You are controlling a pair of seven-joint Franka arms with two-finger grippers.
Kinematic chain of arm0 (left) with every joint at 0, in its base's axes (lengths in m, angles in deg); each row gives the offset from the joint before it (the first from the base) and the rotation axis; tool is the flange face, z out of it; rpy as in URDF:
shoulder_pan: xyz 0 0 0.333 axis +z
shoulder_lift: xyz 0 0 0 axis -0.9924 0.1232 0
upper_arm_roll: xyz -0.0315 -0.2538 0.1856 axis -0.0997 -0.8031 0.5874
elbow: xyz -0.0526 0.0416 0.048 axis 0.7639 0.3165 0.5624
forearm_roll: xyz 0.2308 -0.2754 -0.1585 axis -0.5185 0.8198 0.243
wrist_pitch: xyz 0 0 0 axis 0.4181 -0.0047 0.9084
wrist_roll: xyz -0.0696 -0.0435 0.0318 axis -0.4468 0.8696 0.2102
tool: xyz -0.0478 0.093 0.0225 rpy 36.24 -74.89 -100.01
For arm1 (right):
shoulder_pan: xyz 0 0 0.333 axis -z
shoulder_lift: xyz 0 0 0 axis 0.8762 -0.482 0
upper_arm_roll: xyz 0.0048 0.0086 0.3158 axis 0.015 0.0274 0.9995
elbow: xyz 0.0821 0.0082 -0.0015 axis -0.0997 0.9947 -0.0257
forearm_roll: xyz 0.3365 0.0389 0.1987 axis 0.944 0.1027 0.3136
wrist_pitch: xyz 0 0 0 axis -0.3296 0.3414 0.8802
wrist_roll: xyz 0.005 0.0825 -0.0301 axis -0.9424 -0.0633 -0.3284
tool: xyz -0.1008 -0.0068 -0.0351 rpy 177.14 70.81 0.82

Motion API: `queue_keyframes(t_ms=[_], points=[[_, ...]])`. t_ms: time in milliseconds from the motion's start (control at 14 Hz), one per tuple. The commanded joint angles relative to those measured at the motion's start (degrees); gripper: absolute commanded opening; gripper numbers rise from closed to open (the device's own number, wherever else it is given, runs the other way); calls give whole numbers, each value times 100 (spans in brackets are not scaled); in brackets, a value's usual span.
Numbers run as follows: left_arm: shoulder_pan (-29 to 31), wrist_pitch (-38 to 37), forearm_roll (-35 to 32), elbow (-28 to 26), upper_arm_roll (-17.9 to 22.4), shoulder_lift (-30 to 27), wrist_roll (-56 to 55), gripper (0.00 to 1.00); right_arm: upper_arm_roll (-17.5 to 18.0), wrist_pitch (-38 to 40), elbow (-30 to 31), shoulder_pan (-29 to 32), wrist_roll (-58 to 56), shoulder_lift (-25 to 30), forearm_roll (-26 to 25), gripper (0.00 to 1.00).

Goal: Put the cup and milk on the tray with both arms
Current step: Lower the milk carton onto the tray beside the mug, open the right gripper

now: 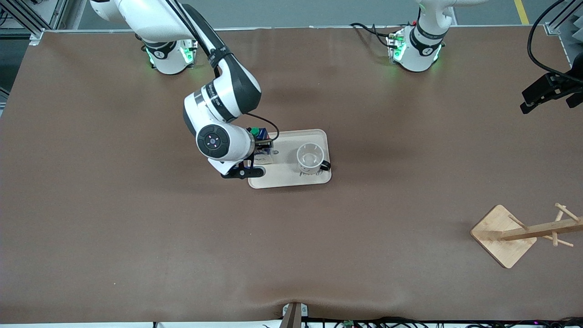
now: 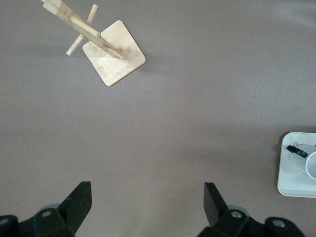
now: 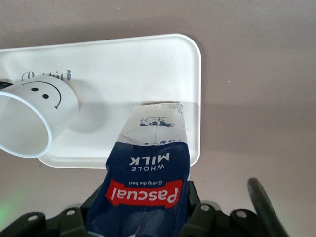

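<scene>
The cream tray (image 1: 291,178) lies mid-table, and the white cup (image 1: 310,158) stands upright on it toward the left arm's end, smiley face showing (image 3: 34,116). My right gripper (image 3: 143,219) is shut on the dark blue milk (image 3: 148,168). The carton's pale lower end is down at the tray (image 3: 128,64) near its rim at the right arm's end; I cannot tell if it rests there. In the front view the right wrist hides most of the milk (image 1: 263,146). My left gripper (image 2: 148,197) is open and holds nothing, high over bare table at the left arm's end.
A wooden rack (image 1: 503,237) with a square base and pegs stands at the left arm's end, nearer to the front camera than the tray; the left wrist view shows the rack (image 2: 113,59) too. Brown cloth covers the table.
</scene>
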Motion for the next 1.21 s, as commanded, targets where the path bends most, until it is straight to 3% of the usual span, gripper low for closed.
queue_keyframes(t_ms=[0, 71, 214, 286, 357, 1143], points=[[-64, -47, 40, -57, 41, -85, 100, 100, -63, -56, -99, -99, 102, -116, 122, 0], [-64, -47, 40, -57, 41, -85, 100, 100, -63, -109, -99, -99, 102, -116, 130, 0], [-64, -47, 57, -57, 14, -77, 100, 100, -63, -214, -91, -99, 110, -116, 122, 31], [-64, -56, 57, -57, 14, -77, 109, 100, -72, -267, -82, -99, 110, -116, 113, 57], [-64, -56, 57, -66, 14, -85, 118, 100, -72, -276, -47, -99, 58, -116, 96, 100], [-37, -73, 40, -75, -65, -112, 126, 100, -89, -206, -134, 24, 84, 182, 122, 100]])
